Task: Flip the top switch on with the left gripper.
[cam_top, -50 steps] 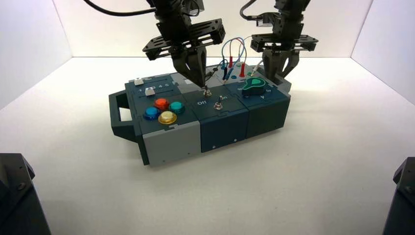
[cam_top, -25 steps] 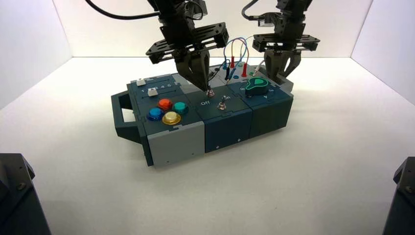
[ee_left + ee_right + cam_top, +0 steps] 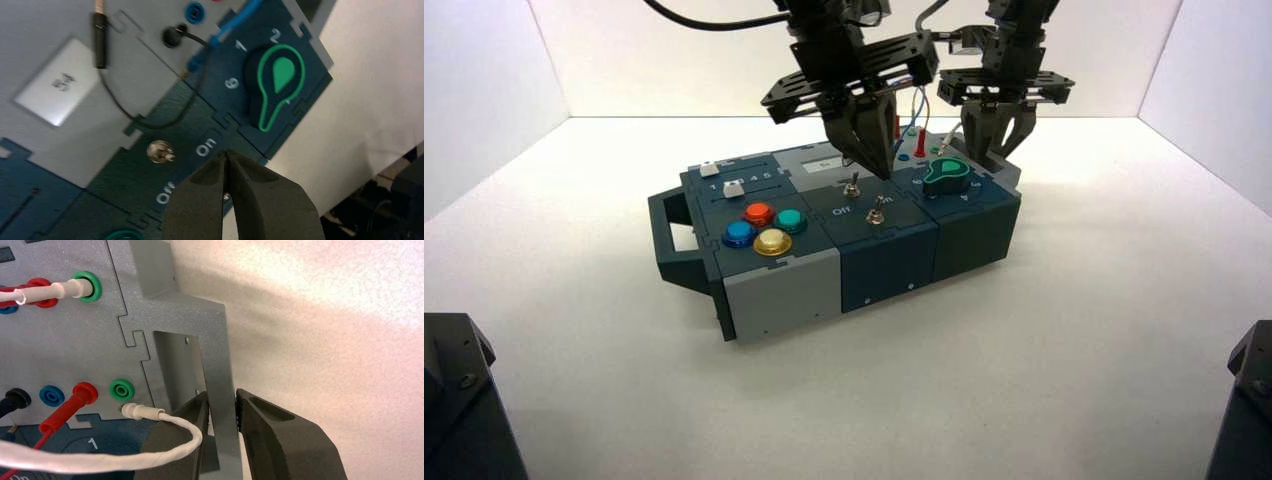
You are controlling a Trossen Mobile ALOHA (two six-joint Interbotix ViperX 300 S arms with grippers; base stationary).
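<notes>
Left hand (image 3: pixel 887 178) hovers shut, just right of the top switch (image 3: pixel 852 188).

Thin black wire (image 3: pixel 181 116) loops over panel beside left hand (image 3: pixel 225 155). Blue lead (image 3: pixel 240 19) and raised green-edged knob (image 3: pixel 281 82) near, blocking low sideways pass. Right hand (image 3: pixel 222 405) straddles box's grey side bar (image 3: pixel 218 385); white cable (image 3: pixel 192 440) crosses over one finger. Bare counter (image 3: pixel 864 400) beyond box's front, wide room.
</notes>
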